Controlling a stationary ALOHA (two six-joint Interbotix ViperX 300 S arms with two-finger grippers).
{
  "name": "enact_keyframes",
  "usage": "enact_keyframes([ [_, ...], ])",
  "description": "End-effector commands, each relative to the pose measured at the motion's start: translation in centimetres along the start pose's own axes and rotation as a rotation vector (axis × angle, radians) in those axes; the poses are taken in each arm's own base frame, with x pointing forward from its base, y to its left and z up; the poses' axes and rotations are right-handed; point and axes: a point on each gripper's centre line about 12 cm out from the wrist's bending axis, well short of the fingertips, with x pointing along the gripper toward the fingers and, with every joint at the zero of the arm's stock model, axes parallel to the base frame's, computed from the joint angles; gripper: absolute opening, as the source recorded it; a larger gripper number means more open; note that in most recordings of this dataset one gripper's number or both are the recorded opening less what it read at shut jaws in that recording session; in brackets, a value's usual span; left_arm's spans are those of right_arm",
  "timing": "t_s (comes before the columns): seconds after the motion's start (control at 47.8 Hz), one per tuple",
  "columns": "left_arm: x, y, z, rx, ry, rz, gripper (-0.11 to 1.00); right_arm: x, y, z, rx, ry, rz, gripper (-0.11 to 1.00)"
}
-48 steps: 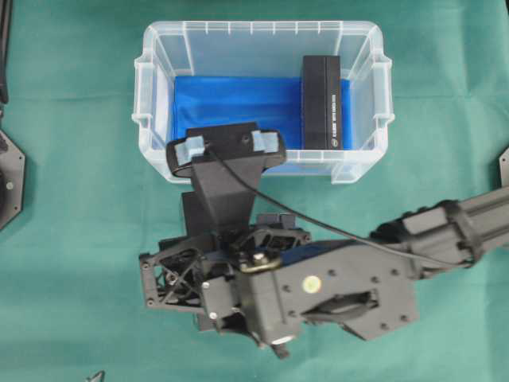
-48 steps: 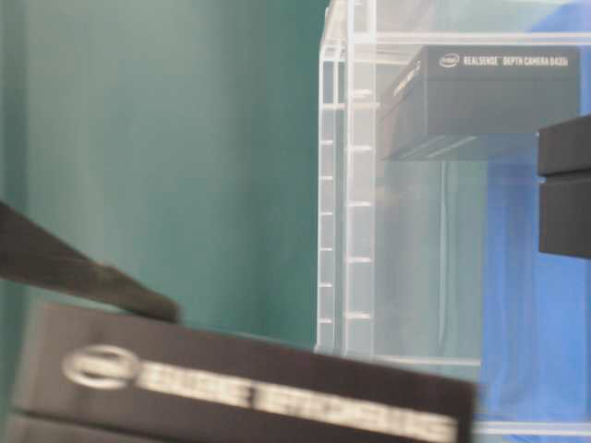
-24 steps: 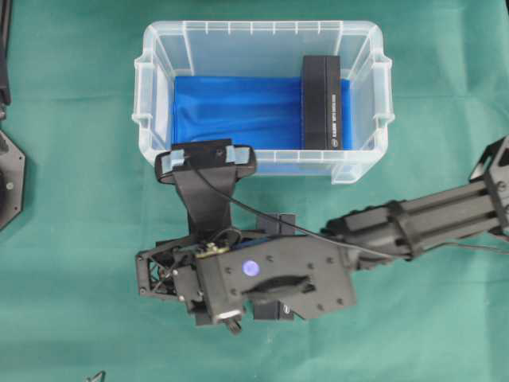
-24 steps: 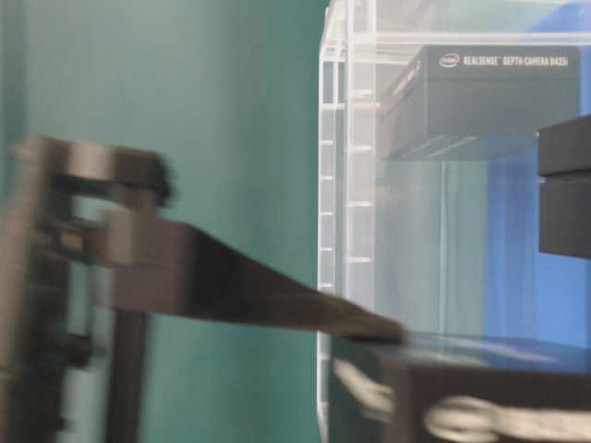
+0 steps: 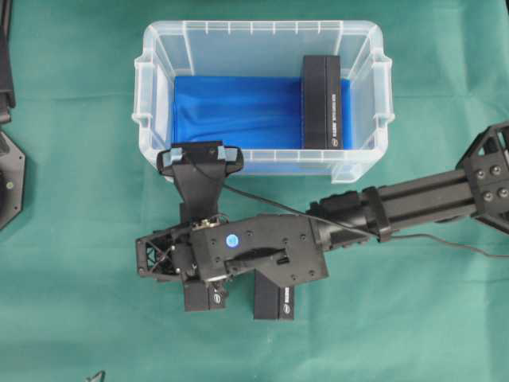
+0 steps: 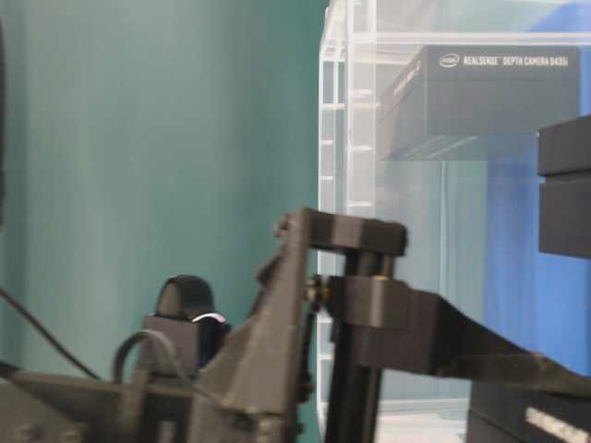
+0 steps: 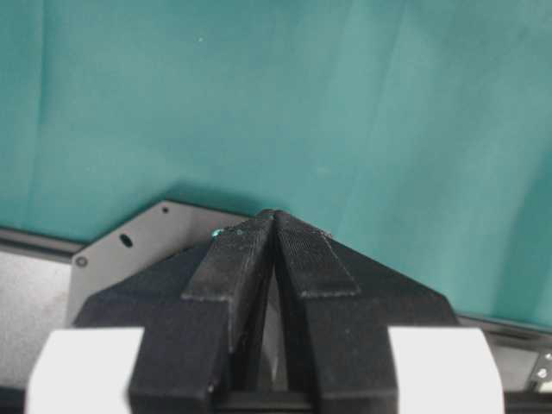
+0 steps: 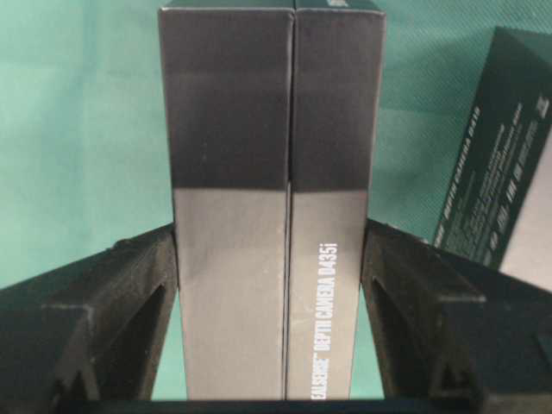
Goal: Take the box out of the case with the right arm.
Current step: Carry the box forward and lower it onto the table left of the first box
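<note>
the right gripper (image 8: 269,259) has its ridged black fingers (image 8: 138,293) pressed flat against both sides of a matte black box (image 8: 272,198), clamped on it; only the wrist view shows that grip, and the white lettering "depth camera d435i" up the box's face. from overhead the same box (image 5: 205,298) just pokes out under the right arm (image 5: 413,203), on the green cloth (image 5: 71,239) in front of the case (image 5: 262,32) and outside it. a second black box (image 5: 274,298) lies just beside it, its print too small to read there.

the left gripper (image 7: 274,226) appears only in its own wrist view, pointed tips together, with white parts at its base and a grey plate behind.

the case is clear ribbed plastic with a bright blue lining (image 5: 235,111). a third box (image 5: 321,102) stands against its right wall; the table-level view reads it through the plastic as "realsense depth camera d435i" (image 6: 489,97), with what looks like an intel logo, though it is blurred.
</note>
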Motion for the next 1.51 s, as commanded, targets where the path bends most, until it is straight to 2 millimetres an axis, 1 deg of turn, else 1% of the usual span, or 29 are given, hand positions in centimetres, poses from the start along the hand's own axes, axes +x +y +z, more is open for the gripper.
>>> enact_keyframes([
  [0.0,-0.3,0.0,0.2,0.000,-0.018,-0.004,0.08,-1.6,0.2,0.1,0.020,0.017,0.033,0.67],
  [0.335,-0.2,0.0,0.1,0.006,-0.016,-0.002,0.08,-1.3,0.0,-0.3,0.045,0.048,0.027,0.67],
  [0.732,0.0,0.0,0.1,0.006,-0.016,-0.002,0.08,-1.2,0.1,-0.4,0.018,0.050,0.037,0.67],
  [1.004,0.0,0.0,0.1,0.008,-0.014,-0.001,0.08,-1.3,0.2,-0.9,-0.014,0.054,0.054,0.67],
  [1.045,0.0,0.1,0.1,0.008,-0.015,0.000,0.08,-1.3,0.2,-1.0,-0.014,0.056,0.059,0.71],
  [1.129,0.0,0.0,0.1,0.008,-0.014,-0.001,0.08,-1.3,0.2,-1.0,-0.018,0.049,0.063,0.88],
  [1.192,0.1,0.1,0.1,0.008,-0.015,0.000,0.08,-1.5,0.3,-1.0,-0.014,0.044,0.064,0.94],
  [1.38,0.1,0.0,0.1,0.008,-0.013,-0.001,0.08,-1.6,0.3,-0.7,-0.009,0.040,0.068,0.90],
  [1.484,0.1,0.0,0.1,0.008,-0.013,-0.001,0.08,-1.6,0.3,-0.6,-0.009,0.040,0.068,0.91],
])
